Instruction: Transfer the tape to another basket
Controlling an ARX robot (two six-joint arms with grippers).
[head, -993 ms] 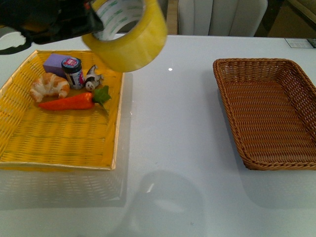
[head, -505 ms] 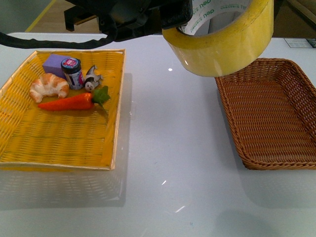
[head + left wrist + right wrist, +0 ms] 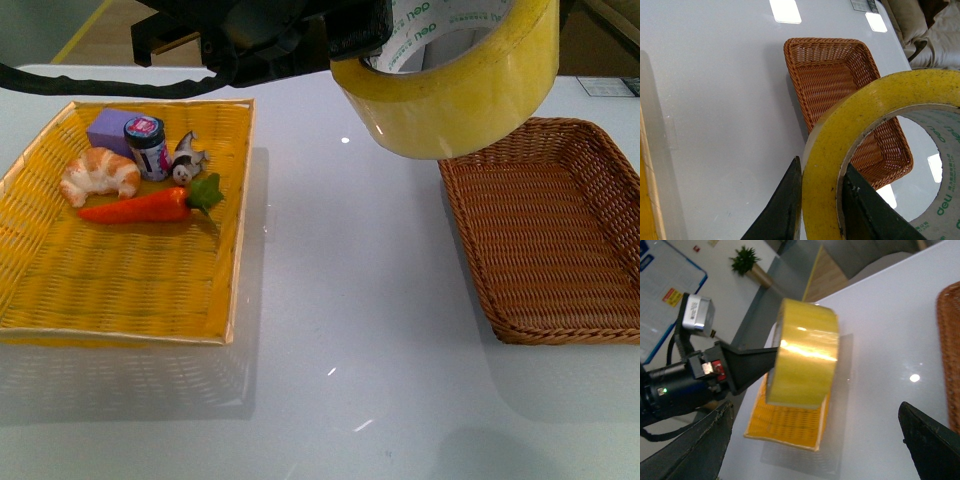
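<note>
The tape (image 3: pixel 450 90), a wide yellow roll with a white core printed in green, hangs high over the white table between the two baskets, close to the far-left corner of the brown wicker basket (image 3: pixel 545 250). My left gripper (image 3: pixel 822 200) is shut on the tape (image 3: pixel 840 130), one dark finger (image 3: pixel 785 210) outside the roll's wall and one inside. Beyond the roll in the left wrist view lies the empty brown basket (image 3: pixel 830 75). My right gripper (image 3: pixel 815 440) stands open, holding nothing, and looks at the tape (image 3: pixel 805 357) from the side.
The yellow woven basket (image 3: pixel 120 280) on the left holds a croissant (image 3: pixel 100 175), a carrot (image 3: pixel 150 205), a small jar (image 3: pixel 148 145), a purple block (image 3: pixel 110 128) and a small figure (image 3: pixel 187 158). Chair backs stand behind the table.
The left arm carried the tape to the right, from above the yellow basket's far corner to beside the brown basket. Over the last half second it barely shifted.
</note>
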